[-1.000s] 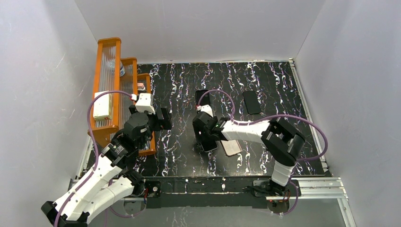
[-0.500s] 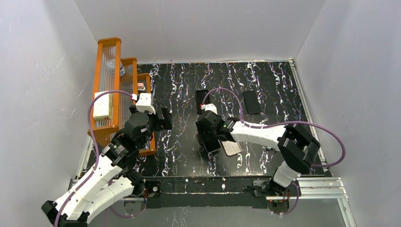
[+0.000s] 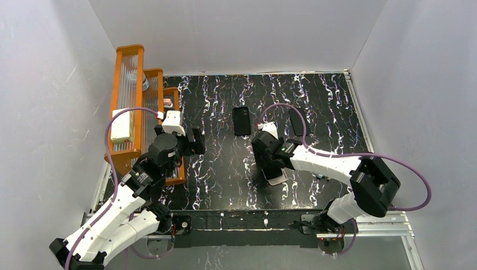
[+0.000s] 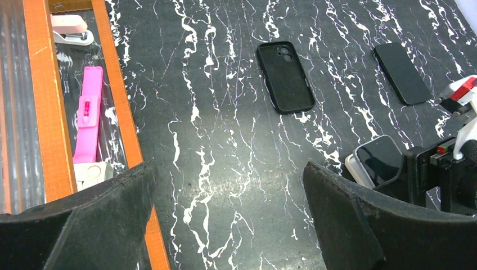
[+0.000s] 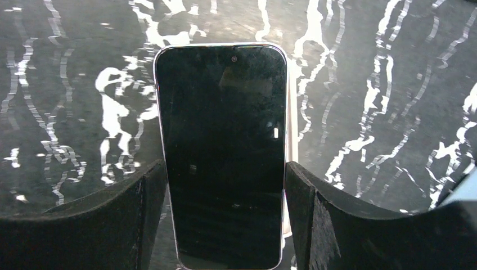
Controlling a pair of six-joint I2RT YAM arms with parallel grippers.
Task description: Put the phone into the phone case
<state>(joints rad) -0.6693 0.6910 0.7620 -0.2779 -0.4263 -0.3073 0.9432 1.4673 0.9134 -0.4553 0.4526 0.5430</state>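
My right gripper (image 5: 225, 169) is shut on the phone (image 5: 222, 140), a slim slab with a glossy black screen, its fingers (image 5: 143, 208) on the two long edges. The pinkish phone case (image 5: 290, 140) shows as a pale strip under the phone's right edge, so the phone lies over the case. In the top view the right gripper (image 3: 270, 163) covers the phone, and the case (image 3: 279, 179) peeks out below it. The left wrist view shows the phone (image 4: 378, 160) with the pale case rim (image 4: 353, 164). My left gripper (image 4: 230, 185) is open and empty, near the orange rack.
An all-black case (image 3: 242, 121) lies at the back middle of the marbled table and a matte black phone (image 3: 298, 121) to its right. An orange rack (image 3: 132, 107) stands along the left edge, holding a pink tool (image 4: 89, 115) and a white item (image 4: 70, 28).
My right gripper has moved right with the phone, from beside the pinkish case to over it, uncovering the black case behind. The left arm has not moved.
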